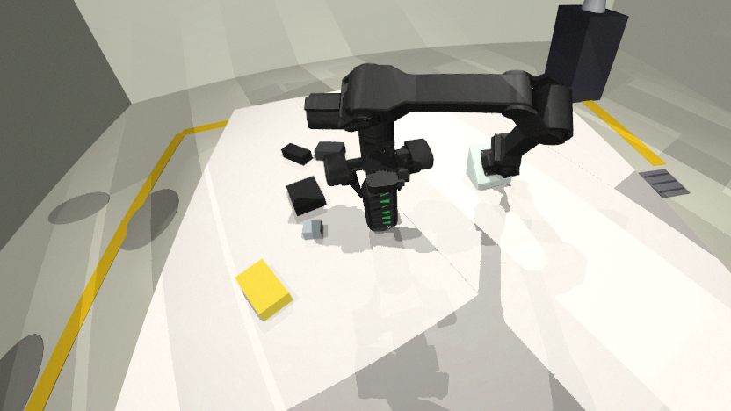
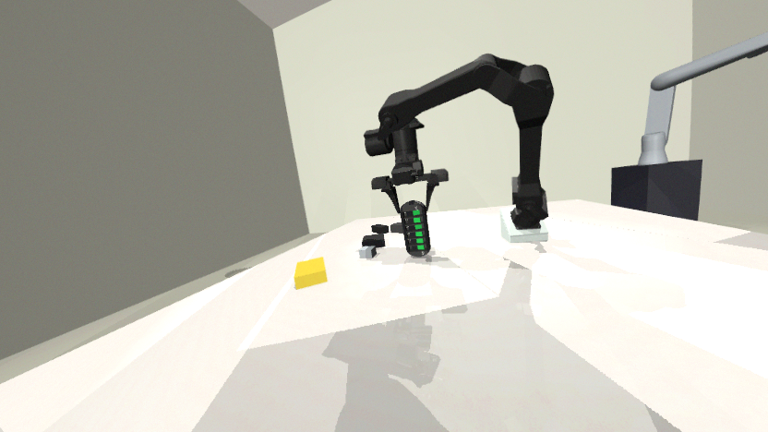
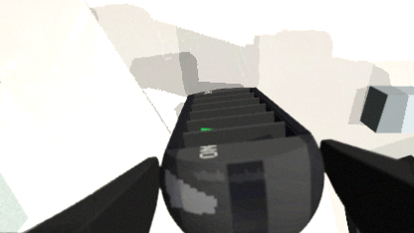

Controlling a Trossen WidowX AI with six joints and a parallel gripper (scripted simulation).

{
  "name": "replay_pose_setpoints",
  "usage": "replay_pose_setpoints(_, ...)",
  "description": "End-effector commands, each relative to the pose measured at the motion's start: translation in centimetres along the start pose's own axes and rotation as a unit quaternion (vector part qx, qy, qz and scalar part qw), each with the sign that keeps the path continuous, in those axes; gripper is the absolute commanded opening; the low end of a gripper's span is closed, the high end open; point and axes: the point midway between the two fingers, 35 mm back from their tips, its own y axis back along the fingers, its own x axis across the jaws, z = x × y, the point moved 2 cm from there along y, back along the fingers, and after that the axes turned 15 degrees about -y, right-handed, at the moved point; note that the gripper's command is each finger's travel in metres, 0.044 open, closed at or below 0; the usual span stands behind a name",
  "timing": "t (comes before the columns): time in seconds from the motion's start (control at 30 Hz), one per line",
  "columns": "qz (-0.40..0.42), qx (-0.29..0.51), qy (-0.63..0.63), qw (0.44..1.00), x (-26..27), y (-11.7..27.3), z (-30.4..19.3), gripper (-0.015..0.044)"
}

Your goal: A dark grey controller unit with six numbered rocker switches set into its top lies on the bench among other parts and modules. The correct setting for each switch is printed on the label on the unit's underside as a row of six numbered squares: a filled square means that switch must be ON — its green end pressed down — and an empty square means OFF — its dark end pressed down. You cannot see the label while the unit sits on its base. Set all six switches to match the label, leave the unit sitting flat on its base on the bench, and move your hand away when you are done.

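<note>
The dark grey controller unit (image 1: 374, 217) (image 2: 415, 234) (image 3: 244, 194) stands nearly upright on its narrow end, slightly tilted. Its switch face is toward the top and exterior views, with a column of green switch ends showing. I cannot tell which end of each switch is pressed. My gripper (image 1: 381, 195) (image 2: 414, 208) (image 3: 241, 152) is above it, with its fingertips shut on the two sides of the unit's upper end. The lower end is at or just above the bench; I cannot tell if it touches. The label on the underside faces away and is hidden in all views.
Left of the unit are a pale grey block (image 1: 312, 229) (image 2: 366, 252), a black block (image 1: 306, 195) and two smaller dark blocks (image 1: 296, 154) (image 1: 329, 149) farther back. A yellow block (image 1: 263, 287) (image 2: 310, 272) lies front left. The arm's base stands on a pale block (image 1: 476, 169) (image 2: 529, 235) at right.
</note>
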Motion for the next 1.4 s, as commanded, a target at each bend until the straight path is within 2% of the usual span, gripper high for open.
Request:
replay_pose_setpoints(0.0, 0.009, -0.007, 0.003, 1.000, 0.3, -0.5, 0.7, 0.0338)
replay_pose_setpoints(1.37, 0.018, -0.042, 0.003, 0.999, 1.0, -1.2, 3.5, 0.0338)
